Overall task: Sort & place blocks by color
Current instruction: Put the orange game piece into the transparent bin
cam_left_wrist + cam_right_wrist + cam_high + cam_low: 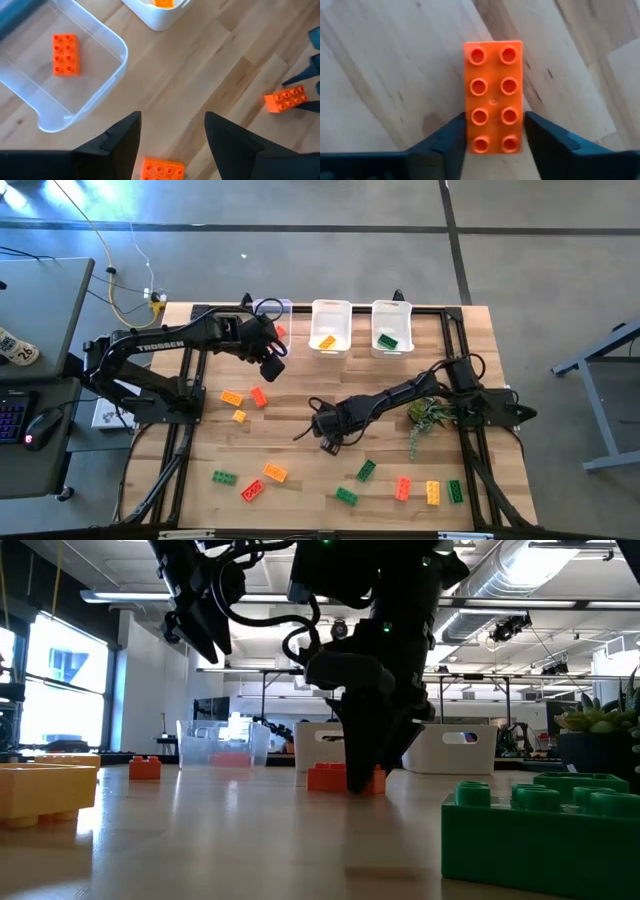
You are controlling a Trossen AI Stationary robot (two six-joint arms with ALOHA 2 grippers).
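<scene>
My right gripper (328, 442) is down at the table's middle, shut on a red block (493, 95) that lies studs up. My left gripper (272, 367) hangs open above the table, just near of the clear bin (272, 310), touching nothing. In the left wrist view the open fingers (172, 122) frame another red block (161, 169) on the table below, and the clear bin (107, 75) holds one red block (65, 54). More red, orange-yellow and green blocks lie loose on the wood. My right gripper pinches the red block between its two fingers, one on each long side at one end (492, 145). The fingers come from above, pointing down, and lie across the block. The block (345, 778) sits flat on the table, studs up.
Two white bins stand at the far edge: one (330, 328) holds an orange-yellow block, the other (391, 328) a green one. A plant sprig (430, 415) lies right of centre. Loose blocks line the near edge (346, 496) and lie left of centre (232, 397).
</scene>
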